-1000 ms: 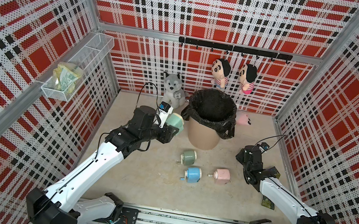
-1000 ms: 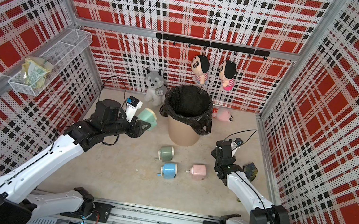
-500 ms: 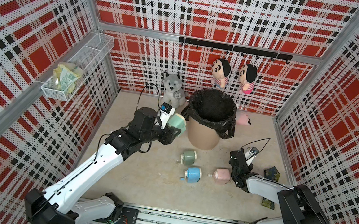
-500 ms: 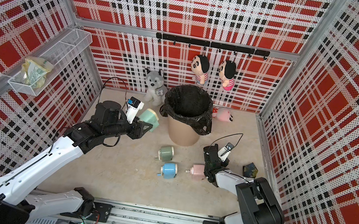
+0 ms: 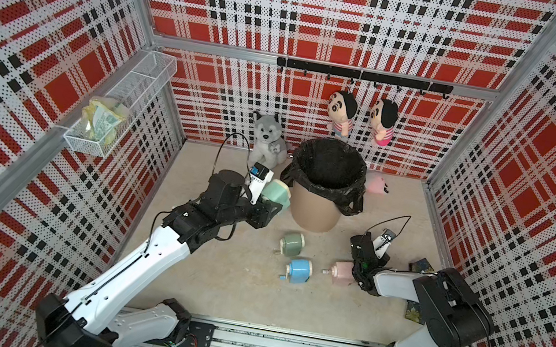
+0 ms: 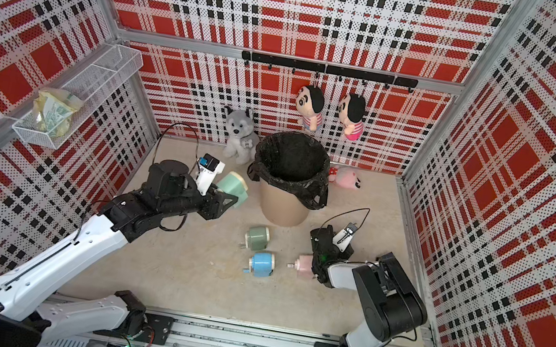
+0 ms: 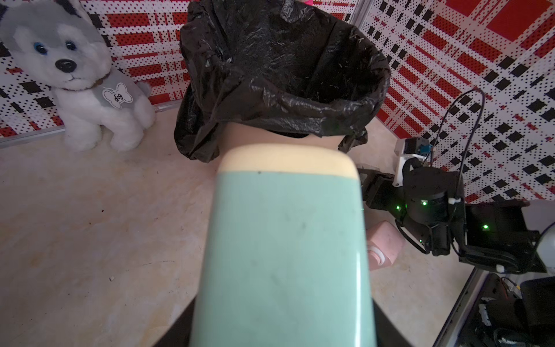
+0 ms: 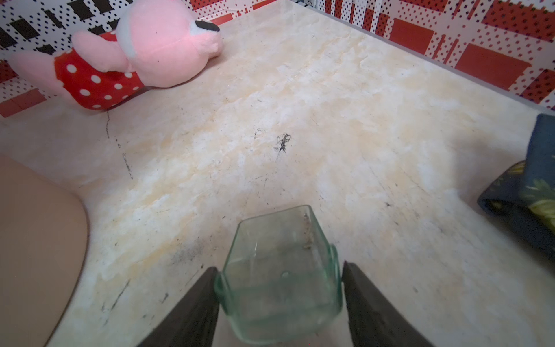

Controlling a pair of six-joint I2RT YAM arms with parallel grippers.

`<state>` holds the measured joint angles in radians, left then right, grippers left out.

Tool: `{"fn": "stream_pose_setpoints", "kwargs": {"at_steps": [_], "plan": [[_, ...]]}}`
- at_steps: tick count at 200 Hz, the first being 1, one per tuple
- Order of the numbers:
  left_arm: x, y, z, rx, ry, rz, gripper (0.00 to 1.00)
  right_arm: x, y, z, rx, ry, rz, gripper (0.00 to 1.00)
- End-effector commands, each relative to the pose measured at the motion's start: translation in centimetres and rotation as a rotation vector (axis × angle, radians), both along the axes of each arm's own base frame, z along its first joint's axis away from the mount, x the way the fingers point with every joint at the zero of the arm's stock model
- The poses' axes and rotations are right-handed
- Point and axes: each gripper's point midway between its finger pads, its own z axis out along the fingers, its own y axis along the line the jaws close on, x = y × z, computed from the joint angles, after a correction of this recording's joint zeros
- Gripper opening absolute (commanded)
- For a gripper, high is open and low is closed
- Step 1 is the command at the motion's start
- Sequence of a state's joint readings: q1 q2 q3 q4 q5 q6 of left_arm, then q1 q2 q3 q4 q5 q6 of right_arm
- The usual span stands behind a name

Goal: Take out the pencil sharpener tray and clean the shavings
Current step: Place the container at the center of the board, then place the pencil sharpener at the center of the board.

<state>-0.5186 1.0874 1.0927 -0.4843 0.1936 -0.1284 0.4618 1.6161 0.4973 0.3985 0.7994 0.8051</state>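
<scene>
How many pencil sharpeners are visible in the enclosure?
4. The mint sharpener is in the left gripper beside the bin; the green sharpener and blue sharpener lie mid-floor; the pink sharpener lies by the right gripper. The bin's dark inside could hide more.

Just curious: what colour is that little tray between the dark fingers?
Clear tray, greenish tint; right wrist view.

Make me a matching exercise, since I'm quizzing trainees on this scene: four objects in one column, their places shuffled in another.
Objects:
1. mint sharpener
2. clear tray
3. blue sharpener
4. husky plush

Places:
A. against the back wall
B. held in the left gripper
C. between the jaws of the right gripper
D. lying free on the table

Pairs: 1-B, 2-C, 3-D, 4-A.
</scene>
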Motion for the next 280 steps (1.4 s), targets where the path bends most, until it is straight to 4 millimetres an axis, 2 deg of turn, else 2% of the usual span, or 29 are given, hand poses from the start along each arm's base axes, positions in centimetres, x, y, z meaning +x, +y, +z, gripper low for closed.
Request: {"fn": "stream_pose_setpoints", "kwargs": {"at_steps": [1, 47, 61, 102, 136, 185, 199, 233, 280], "plan": [[0.0, -0.1, 1.6, -0.026, -0.066, -0.006, 0.54, 0.4, 0.2, 0.7, -0.005, -0.024, -0.007, 0.72], [0.0, 0.0, 1.4, -0.019, -0.061, 0.003, 0.54, 0.3, 0.4, 1.4, 0.019, -0.026, 0.009, 0.85], [0.5, 0.4, 0.7, 0.001, -0.053, 0.036, 0.54, 0.4, 0.9, 2.5, 0.043, -0.041, 0.029, 0.86], [2.0, 1.0, -3.8, 0.068, 0.030, 0.109, 0.52, 1.1, 2.2, 8.4, 0.083, -0.086, 0.109, 0.94], [3.0, 1.9, -8.1, 0.081, 0.099, 0.162, 0.52, -0.1, 2.4, 13.6, 0.125, -0.167, 0.171, 0.96], [5.8, 3.7, -9.7, 0.048, 0.145, 0.296, 0.52, -2.7, 1.8, 18.5, 0.161, -0.272, 0.232, 0.97], [6.4, 3.9, -10.9, 0.044, 0.158, 0.350, 0.51, -3.2, 1.8, 19.0, 0.172, -0.287, 0.245, 0.97], [7.2, 3.8, -14.0, 0.028, 0.151, 0.470, 0.50, -4.2, 2.1, 18.6, 0.188, -0.279, 0.287, 0.97], [6.9, 4.9, -19.0, 0.033, 0.140, 0.563, 0.49, -5.2, 2.6, 18.1, 0.163, -0.238, 0.359, 0.97]]}}
